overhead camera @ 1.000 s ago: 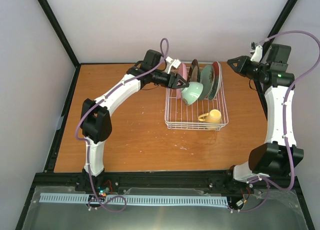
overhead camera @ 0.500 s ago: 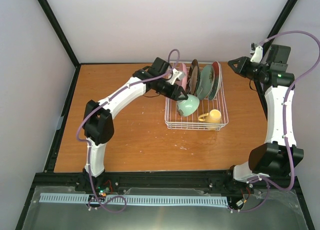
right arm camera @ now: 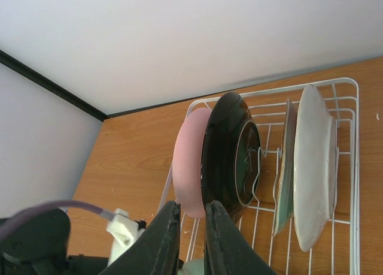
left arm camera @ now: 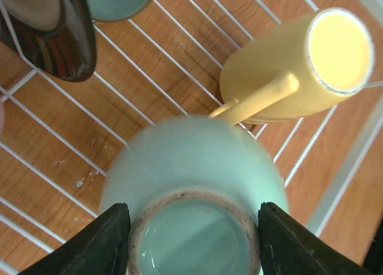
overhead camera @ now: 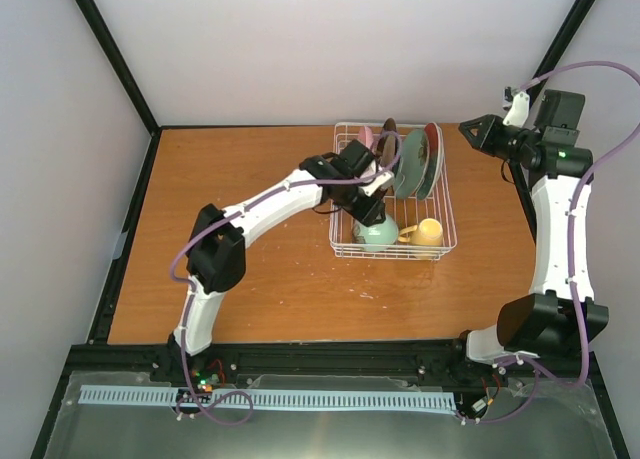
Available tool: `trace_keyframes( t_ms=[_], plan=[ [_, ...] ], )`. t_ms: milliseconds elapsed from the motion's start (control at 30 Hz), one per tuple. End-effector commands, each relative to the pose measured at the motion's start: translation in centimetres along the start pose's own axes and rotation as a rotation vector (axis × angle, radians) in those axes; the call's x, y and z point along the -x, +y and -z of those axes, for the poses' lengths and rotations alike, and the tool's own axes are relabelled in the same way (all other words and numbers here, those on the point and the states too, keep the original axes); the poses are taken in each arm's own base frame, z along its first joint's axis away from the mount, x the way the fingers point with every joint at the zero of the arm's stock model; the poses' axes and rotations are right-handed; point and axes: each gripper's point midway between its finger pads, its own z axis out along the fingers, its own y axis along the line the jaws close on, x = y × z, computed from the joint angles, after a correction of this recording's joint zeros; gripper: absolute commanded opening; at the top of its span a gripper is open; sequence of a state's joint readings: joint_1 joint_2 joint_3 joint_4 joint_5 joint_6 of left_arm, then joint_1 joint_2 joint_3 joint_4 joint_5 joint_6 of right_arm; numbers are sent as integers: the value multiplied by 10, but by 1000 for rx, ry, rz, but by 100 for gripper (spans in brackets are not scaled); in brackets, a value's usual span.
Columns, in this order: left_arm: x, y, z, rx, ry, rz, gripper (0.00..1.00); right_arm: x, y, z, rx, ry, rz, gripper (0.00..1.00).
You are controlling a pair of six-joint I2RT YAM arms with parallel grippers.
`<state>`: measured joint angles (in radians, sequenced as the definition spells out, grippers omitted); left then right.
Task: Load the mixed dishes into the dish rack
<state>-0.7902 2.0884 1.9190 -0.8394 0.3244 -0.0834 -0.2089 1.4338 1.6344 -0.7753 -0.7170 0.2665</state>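
Since a second ago, the left gripper point(overhead camera: 372, 215) has been bringing the small mint-green glazed bowl point(overhead camera: 377, 235) down from beside the standing plates into the front half of the rectangular white wire dish rack point(overhead camera: 341, 241). The right gripper point(overhead camera: 472, 131) has been staying off the rack's far right corner. The left jaws are clasping the bowl by its base, foot ring turned up towards the wrist camera. The right jaws are sitting almost pressed together, gripping nothing.

Counting inside the rack: four round plates are standing on edge in the rear slots. From the rack's left they are a pink one point(right arm camera: 187, 167), a dark glossy one point(right arm camera: 227, 149), a mint-green dark-rimmed one point(overhead camera: 412, 165) and a red one point(overhead camera: 433, 159). One cream-yellow ceramic mug point(left arm camera: 299, 65) is standing upside down in the front right corner, its handle pointing at the bowl. The rack itself is resting on the orange-brown wooden surface point(overhead camera: 250, 279).

Seen from the left wrist, the bowl's rim is blurring out, so I cannot tell whether it is touching the wires or the mug's handle. Only three plate edges are showing there, cut off by the frame. From the right wrist, the red plate is showing only its pale back, and the mint-green plate is appearing as a thin sliver.
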Motion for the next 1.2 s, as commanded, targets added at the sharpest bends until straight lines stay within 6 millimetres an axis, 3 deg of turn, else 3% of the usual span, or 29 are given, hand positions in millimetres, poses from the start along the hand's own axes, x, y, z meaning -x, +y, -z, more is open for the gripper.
trace_keyframes(
  t_ms=[0, 200, 467, 633, 733, 800, 867, 933, 1000, 1067, 1167],
  plan=[
    [-4, -4, -14, 117, 30, -107, 1, 7, 9, 16, -15, -38, 45, 13],
    [-25, 4, -32, 208, 83, -151, 0, 4, 9, 19, -21, -37, 49, 13],
    [-34, 14, -31, 262, 73, -163, 1, 1, 8, 17, -14, -30, 43, 13],
    [-32, 16, -27, 282, 58, -160, 1, 1, 9, 16, -6, -30, 41, 13],
    [-11, 12, -7, 301, -7, -176, 1, 4, 12, 17, 2, -36, 41, 14],
    [18, 2, 21, 306, -85, -186, 2, 7, 11, 19, -14, -44, 51, 16],
    [51, -11, 64, 323, -194, -186, 14, 11, 10, 26, -60, -54, 81, 19],
    [84, -25, 120, 338, -342, -171, 31, 11, 5, 34, -131, -63, 107, 20],
    [110, -39, 186, 347, -523, -146, 43, 3, -4, 37, -201, -54, 119, 23],
    [127, -39, 252, 367, -713, -87, 58, -11, -10, 43, -237, -41, 116, 24],
    [121, -12, 328, 398, -932, 21, 74, -40, -17, 45, -249, -20, 83, 26]
  ],
)
